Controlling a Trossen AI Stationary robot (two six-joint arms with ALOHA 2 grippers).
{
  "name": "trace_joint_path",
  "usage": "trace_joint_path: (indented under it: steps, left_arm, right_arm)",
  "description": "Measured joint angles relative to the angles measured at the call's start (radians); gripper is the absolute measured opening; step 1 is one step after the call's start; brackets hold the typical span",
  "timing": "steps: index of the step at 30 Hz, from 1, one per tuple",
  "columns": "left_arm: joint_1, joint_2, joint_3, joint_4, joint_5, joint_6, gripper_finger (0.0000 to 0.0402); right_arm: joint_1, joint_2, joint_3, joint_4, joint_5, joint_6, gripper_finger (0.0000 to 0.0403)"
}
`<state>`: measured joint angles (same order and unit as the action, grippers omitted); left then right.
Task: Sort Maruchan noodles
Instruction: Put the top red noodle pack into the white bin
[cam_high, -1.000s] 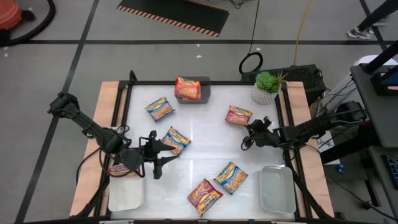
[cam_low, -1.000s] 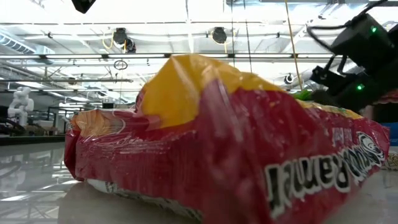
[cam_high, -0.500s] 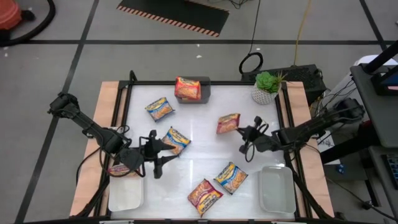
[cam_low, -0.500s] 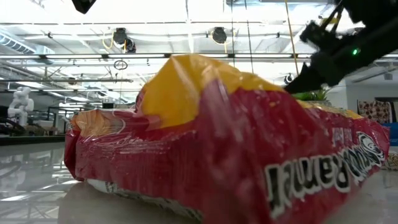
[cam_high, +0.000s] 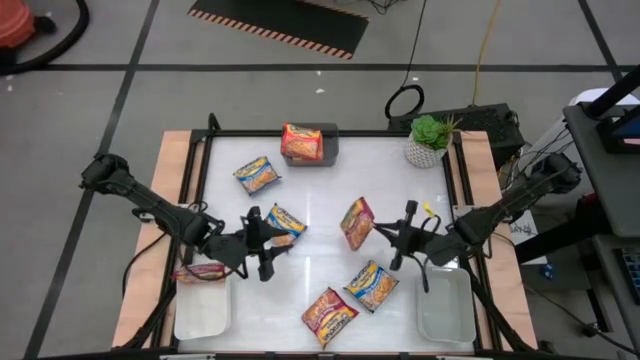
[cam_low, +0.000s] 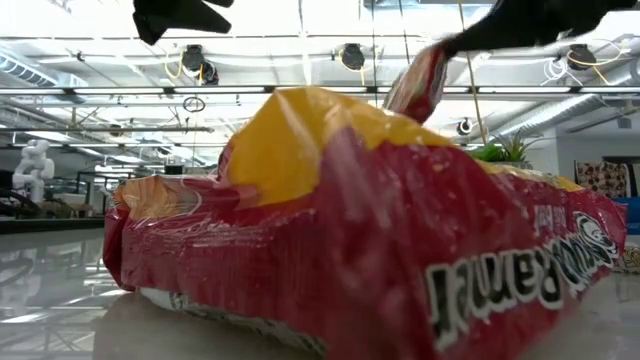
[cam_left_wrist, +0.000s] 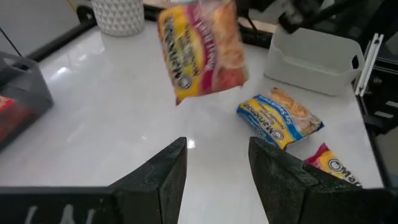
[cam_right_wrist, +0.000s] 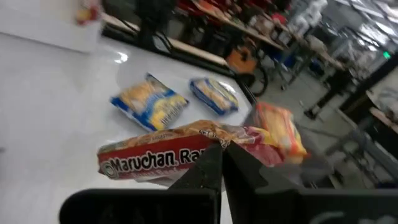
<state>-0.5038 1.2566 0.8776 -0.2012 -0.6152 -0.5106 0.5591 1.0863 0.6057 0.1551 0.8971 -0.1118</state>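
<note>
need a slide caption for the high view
Right gripper carries a red packet above the table; left gripper open beside a blue packet.

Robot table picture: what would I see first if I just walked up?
First, the red noodle packet hanging in the air over the middle of the table, pinched in the right gripper. Then the left gripper, empty with fingers apart, beside a blue-and-yellow packet. More packets lie scattered, and one sits in the grey bin at the back.
</note>
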Motion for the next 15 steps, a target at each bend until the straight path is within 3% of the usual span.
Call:
trace_joint_path:
  steps: [6,15]
  left_arm:
    - [0.036,0.037,0.000,0.112,0.156,0.048,0.0177]
    - [0.079,0.135,0.000,0.379,0.391,0.202,0.0177]
  right_arm:
    - [0.070,0.000,0.031,0.038,0.049,-0.065,0.0000]
    - [0.140,0.000,0.031,0.233,0.050,-0.237,0.0000]
